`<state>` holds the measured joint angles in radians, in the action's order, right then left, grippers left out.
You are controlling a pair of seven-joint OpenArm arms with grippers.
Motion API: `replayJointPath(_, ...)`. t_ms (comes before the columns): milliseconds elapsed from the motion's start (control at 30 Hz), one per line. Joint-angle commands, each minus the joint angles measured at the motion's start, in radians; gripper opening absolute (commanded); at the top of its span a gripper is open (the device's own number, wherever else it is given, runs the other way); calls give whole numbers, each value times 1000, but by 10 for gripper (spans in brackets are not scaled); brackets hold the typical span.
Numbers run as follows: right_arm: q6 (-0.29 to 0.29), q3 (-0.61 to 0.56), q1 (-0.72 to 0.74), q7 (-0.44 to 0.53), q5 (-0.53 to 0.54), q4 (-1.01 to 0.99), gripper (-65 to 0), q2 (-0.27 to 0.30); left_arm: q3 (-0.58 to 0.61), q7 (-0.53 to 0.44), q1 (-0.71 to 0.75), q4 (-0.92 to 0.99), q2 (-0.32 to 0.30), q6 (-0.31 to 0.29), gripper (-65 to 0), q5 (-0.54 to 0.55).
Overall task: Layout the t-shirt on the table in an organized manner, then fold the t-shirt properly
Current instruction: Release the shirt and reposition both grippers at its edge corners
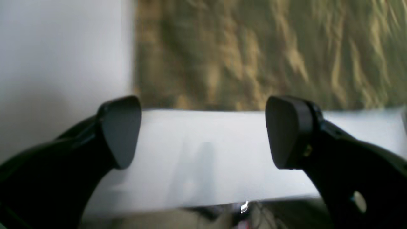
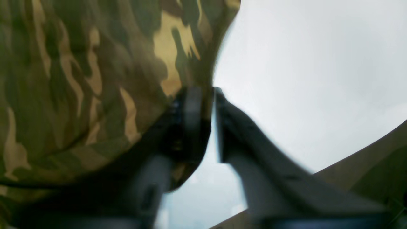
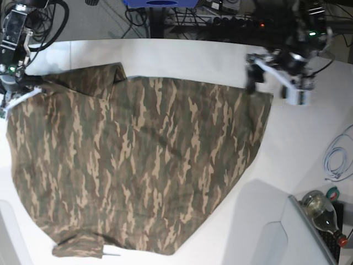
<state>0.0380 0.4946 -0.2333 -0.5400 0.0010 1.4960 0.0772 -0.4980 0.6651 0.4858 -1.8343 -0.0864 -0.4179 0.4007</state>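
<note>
The camouflage t-shirt (image 3: pixel 138 160) lies spread wide on the white table (image 3: pixel 298 143). My right gripper (image 3: pixel 10 91) at the shirt's far left edge is shut on a fold of the cloth. In the right wrist view the gripper (image 2: pixel 212 98) pinches the shirt (image 2: pixel 79 79), which bulges up on the left. My left gripper (image 3: pixel 252 77) hovers open by the shirt's upper right corner. In the left wrist view the gripper (image 1: pixel 203 133) is wide open and empty over bare table (image 1: pixel 203 152), with the shirt's edge (image 1: pixel 254 57) just beyond the fingertips.
A glass bottle (image 3: pixel 322 212) and a looped white cable (image 3: pixel 333 160) lie at the right edge. A white panel (image 3: pixel 270 232) sits at the bottom right. Cables and gear (image 3: pixel 220 16) run behind the table. The table's edge (image 1: pixel 203 203) shows near my left gripper.
</note>
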Motion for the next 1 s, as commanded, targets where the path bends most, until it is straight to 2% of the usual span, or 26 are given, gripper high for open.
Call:
replayJointPath(0,-3,6,-7,16,1,19,-434,-3,-61,-12,15,-8,-13,-2,-71,43)
replayJointPath(67,-2,8,-8,18,1,27,-317,-6,-121,-14,18,3,-39,-2,-71,83)
replayJointPath(133,-2,14,-10,24,17,39,-236,-20,-143,-17,17,26,-52,-2,-71,88)
replayJointPath(200,10,92,-11,33,118,65,-179,-43,-149,-18,14,61,-66,-3,-71,88)
replayJointPath(267,86,181,-13,24,262,82,-171,-57,-146,-18,12,94,-77,-32,-67,106)
replayJointPath(300,136,215,-15,5,327,81,-171,-57,-146,-18,6,112,-77,-75,-66,131)
replayJointPath(367,216,255,-15,-39,379,76,-171,-57,-147,-15,-6,152,-77,-164,-66,177)
replayJointPath(400,241,263,-15,-48,379,76,-171,-57,-149,-17,-11,183,-77,-187,-66,188)
replayJointPath(533,251,267,-15,-55,379,74,-171,-57,-149,-18,-82,319,-75,-207,-67,194)
replayJointPath(700,251,269,-15,-55,377,74,-171,-55,-147,-18,-141,402,-74,-276,-69,194)
replayJointPath(967,251,273,-27,-55,377,74,-171,-55,-147,-18,-243,546,-77,-280,-71,188)
